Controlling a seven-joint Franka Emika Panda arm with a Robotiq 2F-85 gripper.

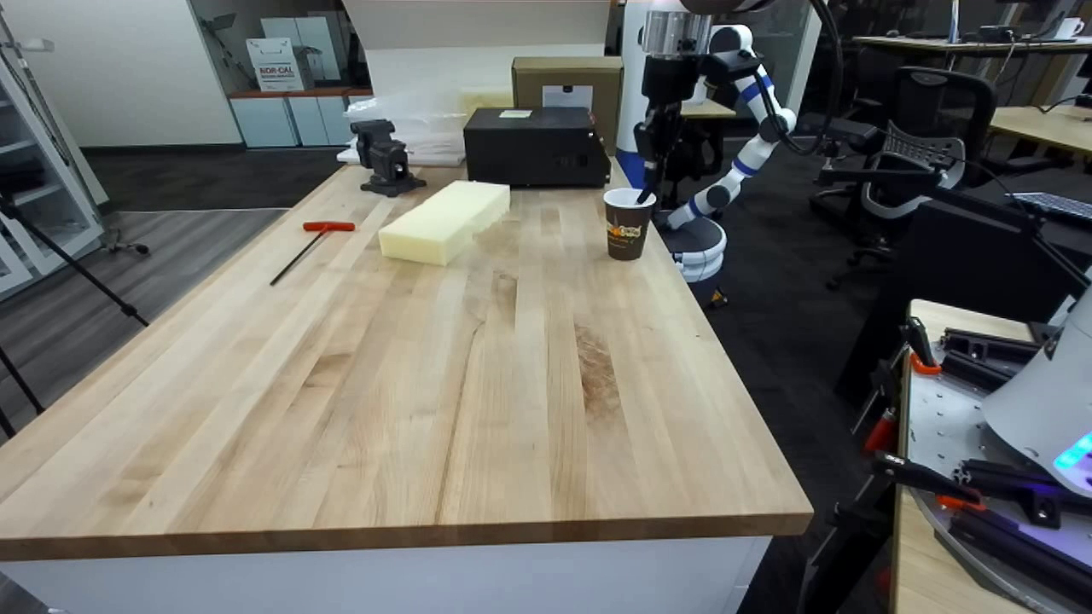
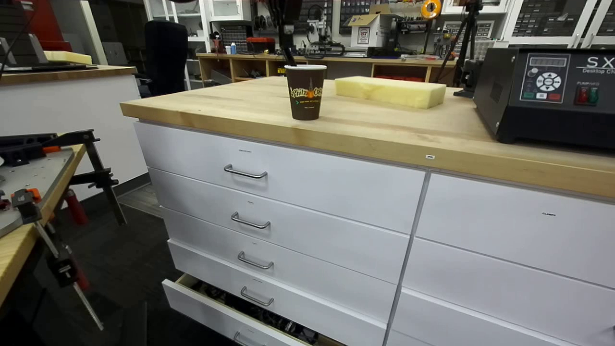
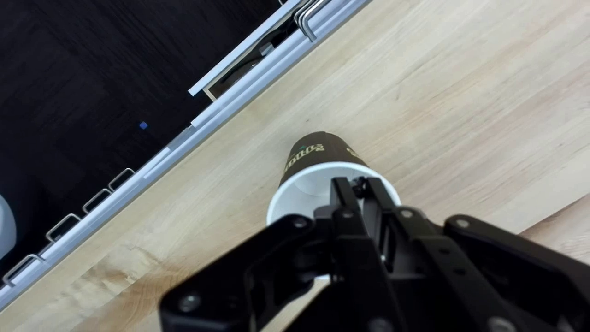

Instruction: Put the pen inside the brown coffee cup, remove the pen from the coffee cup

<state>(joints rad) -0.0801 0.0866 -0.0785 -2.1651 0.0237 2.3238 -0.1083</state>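
Note:
The brown coffee cup stands upright and open near the table's edge in both exterior views [image 1: 627, 234] [image 2: 306, 98]. Its white inside shows in the wrist view, where its brown wall [image 3: 318, 150] points up the picture. My gripper [image 3: 358, 180] is over the cup's mouth, its fingers nearly together with a dark thing between the tips, which I take for the pen [image 3: 359, 188]. In both exterior views the dark pen [image 1: 647, 189] [image 2: 289, 56] slants down from the gripper [image 1: 659, 153] [image 2: 286, 33] into the cup. Its lower end is hidden by the cup wall.
A yellow foam block [image 1: 444, 223], a black box [image 1: 536, 147], a black vise [image 1: 388, 158] and a red-handled tool [image 1: 328, 227] are on the wooden table [image 1: 409, 409]. The cup is close to the table's long edge. A low drawer [image 2: 230, 307] is open.

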